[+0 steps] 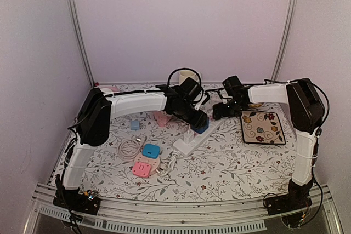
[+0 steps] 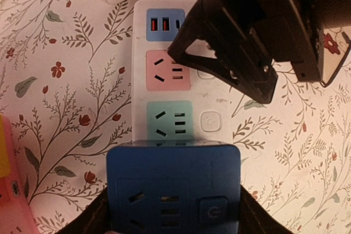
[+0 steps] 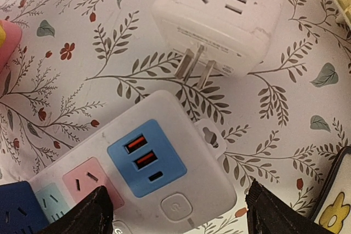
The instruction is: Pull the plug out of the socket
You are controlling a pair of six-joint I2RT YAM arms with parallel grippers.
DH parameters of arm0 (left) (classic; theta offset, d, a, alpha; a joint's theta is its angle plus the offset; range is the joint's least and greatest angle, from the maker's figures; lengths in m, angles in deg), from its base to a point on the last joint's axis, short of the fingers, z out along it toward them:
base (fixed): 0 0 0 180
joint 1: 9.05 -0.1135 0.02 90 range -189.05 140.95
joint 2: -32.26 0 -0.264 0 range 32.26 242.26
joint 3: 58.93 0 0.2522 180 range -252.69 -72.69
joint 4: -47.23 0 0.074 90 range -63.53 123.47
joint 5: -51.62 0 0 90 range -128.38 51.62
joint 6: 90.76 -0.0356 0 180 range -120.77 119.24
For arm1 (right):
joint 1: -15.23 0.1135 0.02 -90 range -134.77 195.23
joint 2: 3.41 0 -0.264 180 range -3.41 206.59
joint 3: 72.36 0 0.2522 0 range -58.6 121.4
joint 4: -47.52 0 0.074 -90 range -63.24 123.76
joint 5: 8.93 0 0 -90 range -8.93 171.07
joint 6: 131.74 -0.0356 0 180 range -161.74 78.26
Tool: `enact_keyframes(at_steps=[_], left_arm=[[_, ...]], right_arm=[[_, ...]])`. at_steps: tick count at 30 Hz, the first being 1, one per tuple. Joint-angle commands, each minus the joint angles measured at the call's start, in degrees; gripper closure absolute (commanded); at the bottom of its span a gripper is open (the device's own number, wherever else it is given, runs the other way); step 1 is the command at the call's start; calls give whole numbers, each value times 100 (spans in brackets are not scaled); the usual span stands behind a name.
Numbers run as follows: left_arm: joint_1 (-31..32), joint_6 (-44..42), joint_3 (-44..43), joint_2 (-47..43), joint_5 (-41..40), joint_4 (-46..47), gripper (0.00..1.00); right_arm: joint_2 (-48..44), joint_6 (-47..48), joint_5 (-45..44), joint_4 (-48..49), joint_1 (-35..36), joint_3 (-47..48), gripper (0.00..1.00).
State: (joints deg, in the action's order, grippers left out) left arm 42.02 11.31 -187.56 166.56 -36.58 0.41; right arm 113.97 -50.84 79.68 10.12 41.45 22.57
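Floral surface [image 1: 230, 163] carries a white power strip [image 2: 140, 80]. Our left gripper [image 2: 173, 212] pinches the seated blue plug [image 2: 173, 182] by its flat sides; we judge it light, rigid, slick. Right gripper [image 3: 181, 217] hangs spread just beyond.

**Left arm** [image 1: 137, 101]: I see it rise from the near left corner of the table [image 1: 230, 168], elbow high, with the forearm slanting right toward the table's middle.

**Left gripper** [image 1: 200, 123]: pitched downward, with its fingers [image 2: 90, 220] set against opposite sides of the blue plug [image 2: 174, 190].

**Right arm** [image 1: 269, 94]: upright from the near right corner, with the forearm running left, roughly level.

**Right gripper** [image 1: 222, 110]: angled down, jaws spread wide. As far as I can see, its fingers [image 3: 82, 212] grip nothing. Its tip sits just beside the left gripper.
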Motion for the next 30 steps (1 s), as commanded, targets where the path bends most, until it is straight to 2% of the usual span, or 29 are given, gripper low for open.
enact_keyframes(at_steps=[1, 17, 27, 30], left_arm=[[-225, 311, -19, -648, 246, 921, 54], [265, -726, 90, -787, -578, 871, 54], [353, -923, 91, -878, -788, 902, 54], [274, -715, 58, -914, -530, 871, 53]], right_arm=[[412, 154, -308, -563, 15, -162, 13], [485, 156, -305, -597, 18, -145, 13], [572, 147, -318, -648, 24, -84, 13], [583, 153, -314, -660, 24, -60, 13]])
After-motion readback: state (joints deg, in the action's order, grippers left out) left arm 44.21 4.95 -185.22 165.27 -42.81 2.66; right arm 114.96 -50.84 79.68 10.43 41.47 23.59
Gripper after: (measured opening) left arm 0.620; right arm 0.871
